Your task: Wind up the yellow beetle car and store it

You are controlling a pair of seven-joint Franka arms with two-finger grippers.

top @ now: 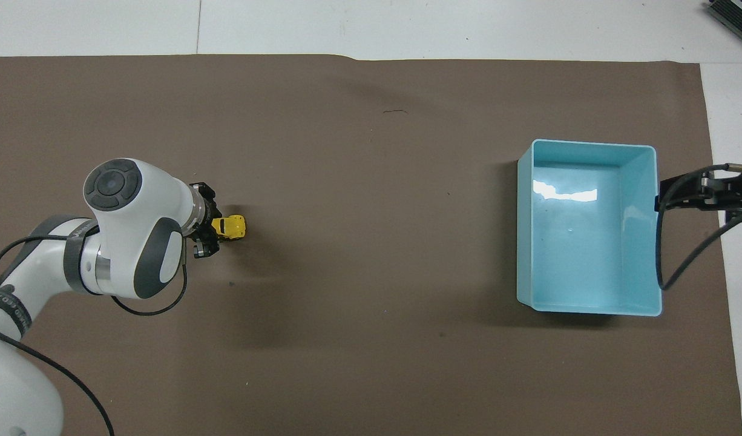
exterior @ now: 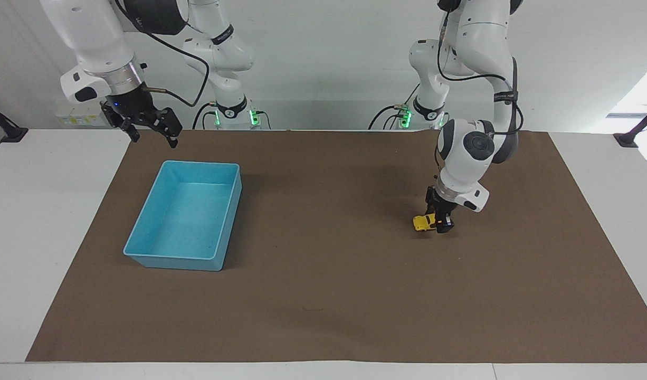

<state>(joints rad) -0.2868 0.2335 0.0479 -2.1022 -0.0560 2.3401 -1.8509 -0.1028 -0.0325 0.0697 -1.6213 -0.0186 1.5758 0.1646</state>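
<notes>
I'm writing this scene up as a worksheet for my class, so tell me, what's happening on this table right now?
The left hand is down on the brown mat, at the rear end of the yellow beetle car, whose wheels rest on the mat toward the left arm's end of the table. The light-blue bin sits with nothing in it toward the right arm's end. The right arm waits, its hand open in the air above the mat's edge, beside the bin.

White counter (exterior: 49,221) under a broad brown mat (exterior: 323,295), plain pale wall (exterior: 323,63) at the robots' end, bright daylight patch (exterior: 637,100) toward the left arm's end, black clamp brackets (exterior: 4,129) at the counter's corners
</notes>
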